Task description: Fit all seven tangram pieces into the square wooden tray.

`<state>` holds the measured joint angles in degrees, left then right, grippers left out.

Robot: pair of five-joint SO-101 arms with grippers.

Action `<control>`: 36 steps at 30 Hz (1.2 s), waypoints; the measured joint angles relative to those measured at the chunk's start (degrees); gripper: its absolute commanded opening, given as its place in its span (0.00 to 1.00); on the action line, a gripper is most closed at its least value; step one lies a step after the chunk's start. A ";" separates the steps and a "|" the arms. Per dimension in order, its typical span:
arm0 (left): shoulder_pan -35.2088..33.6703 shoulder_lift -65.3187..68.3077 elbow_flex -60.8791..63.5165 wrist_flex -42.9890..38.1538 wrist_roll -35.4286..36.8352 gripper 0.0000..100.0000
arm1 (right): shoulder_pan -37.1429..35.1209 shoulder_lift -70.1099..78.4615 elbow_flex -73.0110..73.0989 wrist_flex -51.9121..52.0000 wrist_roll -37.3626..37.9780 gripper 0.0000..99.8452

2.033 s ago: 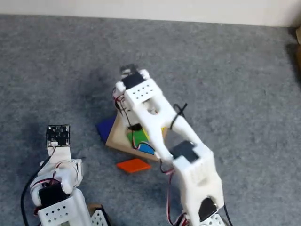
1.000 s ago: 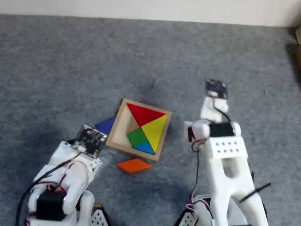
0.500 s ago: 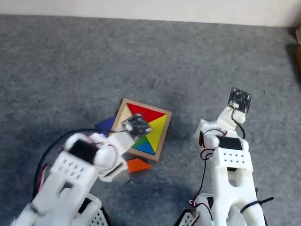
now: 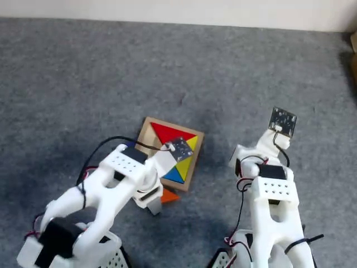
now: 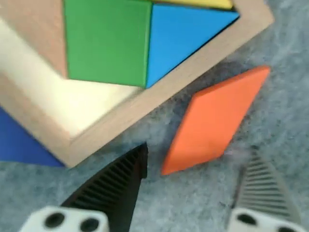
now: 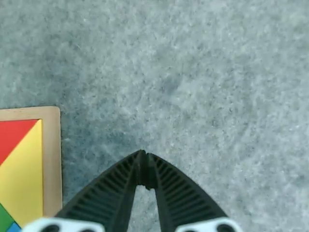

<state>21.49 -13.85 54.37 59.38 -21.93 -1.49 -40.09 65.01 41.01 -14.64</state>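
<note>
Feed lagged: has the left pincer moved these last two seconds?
Yes. The left pincer swung to the right from the near-left corner to the near edge of the wooden tray, over the orange piece.

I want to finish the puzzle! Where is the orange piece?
Left wrist view: the orange parallelogram lies on the carpet beside the wooden tray, right before the open left hand.

Grey carpet [image 4: 83, 72] runs to a pale wall [image 4: 167, 11].

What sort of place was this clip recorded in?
Probably an indoor robot test bench: the white left arm and right arm, with bare wiring, stand on a grey carpet-like surface, a wooden tray of coloured puzzle pieces lies before them, and a pale wall runs behind.
</note>
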 measured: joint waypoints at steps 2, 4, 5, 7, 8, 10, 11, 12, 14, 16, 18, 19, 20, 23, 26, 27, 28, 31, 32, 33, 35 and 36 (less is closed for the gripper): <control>0.62 0.70 -0.35 -0.09 0.09 0.12 | 0.00 0.00 0.00 0.00 0.00 0.00; 2.02 0.70 -0.44 0.00 0.09 0.09 | 0.00 0.00 0.00 0.00 0.00 0.00; 2.81 0.70 -0.44 0.00 0.09 0.08 | 0.00 0.00 0.00 0.00 0.00 0.00; 3.78 0.70 -0.44 0.18 0.09 0.07 | 0.00 0.00 0.00 0.00 0.00 0.00; 3.87 0.79 -0.97 0.88 0.09 0.06 | 0.00 0.00 0.00 0.00 0.00 0.00; 3.69 1.14 -2.73 3.43 -0.09 0.05 | 0.00 0.00 0.00 0.00 0.00 0.00; 3.69 1.14 -4.13 5.01 -0.09 0.04 | 0.00 0.00 0.00 0.00 0.00 0.00; 3.52 1.23 -5.71 6.51 0.09 0.03 | 0.00 0.00 0.00 0.00 0.00 0.00; 3.16 1.23 -8.88 10.02 0.09 0.03 | 0.00 0.00 0.00 0.00 0.00 0.00; 3.34 1.23 -11.78 12.92 1.14 0.03 | 0.00 0.00 0.00 0.00 0.00 0.00; 3.43 1.23 -14.42 15.30 3.16 0.03 | 0.00 0.00 0.00 0.00 0.00 0.00; 3.43 1.23 -15.65 16.35 3.78 0.03 | 0.00 0.00 0.00 0.00 0.00 0.00; 3.34 1.23 -16.79 17.23 4.13 0.03 | 0.00 0.00 0.00 0.00 0.00 0.00; 3.16 1.23 -19.43 19.16 4.66 0.08 | 0.00 0.00 0.00 0.00 0.00 0.00; 3.25 1.32 -20.40 19.87 4.84 0.22 | 0.00 0.00 0.00 0.00 0.00 0.00; 3.25 1.49 -20.48 19.87 4.84 0.27 | 0.00 0.00 0.00 0.00 0.00 0.00; 3.25 1.76 -20.48 19.87 5.19 0.31 | 0.00 0.00 0.00 0.00 0.00 0.00; 3.25 1.76 -20.48 19.96 10.11 0.34 | 0.09 0.00 0.00 0.00 0.00 0.00; 3.78 1.76 -20.31 19.60 10.99 0.33 | 0.53 0.00 0.00 0.00 0.00 0.00; 4.57 1.76 -19.69 18.64 11.52 0.32 | 1.23 0.00 0.00 0.00 0.00 0.00; 6.86 1.76 -17.85 16.70 12.13 0.31 | 2.99 0.00 0.00 0.00 0.00 0.00; 8.18 1.76 -16.97 15.21 12.75 0.31 | 4.04 0.00 0.00 0.00 0.00 0.00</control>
<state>29.67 -12.09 37.41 74.59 -9.19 2.55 -40.09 65.01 41.01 -14.64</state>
